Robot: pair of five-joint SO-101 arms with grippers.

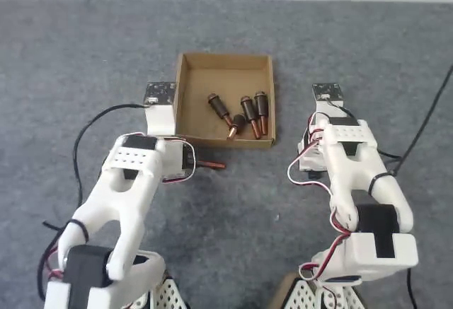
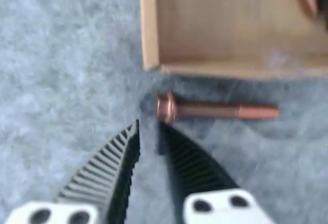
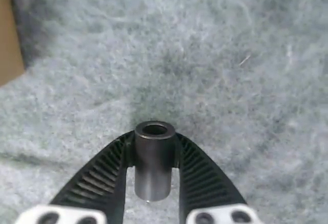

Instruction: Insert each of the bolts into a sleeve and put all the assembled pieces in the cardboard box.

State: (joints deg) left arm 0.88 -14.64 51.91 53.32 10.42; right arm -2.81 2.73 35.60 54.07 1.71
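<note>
- Reading the high view first, the job looks nearly done. Four assembled pieces [image 1: 246, 114] lie in the cardboard box [image 1: 178, 97], which sits at 12 o'clock from the gap between the arms.
- One loose bolt [image 1: 211, 165] lies on the grey carpet [image 1: 248, 210], just outside the box's front wall at about 6 o'clock from the box's middle.
- The left arm [image 1: 131, 182] stretches forward from 7 o'clock, with its wrist above the bolt's head end. The right arm [image 1: 354, 164] comes in from 5 o'clock, folded, with its wrist low over the carpet at about 4 o'clock from the box.
- In the left wrist view, the left gripper [image 2: 148, 130] points down at the carpet. Its jaws are parted by a narrow gap, with nothing between them.
- The bolt [image 2: 215, 112] lies flat just beyond the tips, alongside the box wall. Its head is nearest the gripper.
- I judge the step in hand to be picking up this last bolt. That calls for spreading the jaws wider, straddling the shank and pinching it without nudging it against the cardboard.
- In the right wrist view, the right gripper [image 3: 154, 138] is clamped on a black sleeve [image 3: 152, 162]. The sleeve is held upright just above the carpet, its open bore facing the camera.
- The sleeve seems ready to receive the bolt, so the bolt's tip will need to line up squarely with that bore.
</note>
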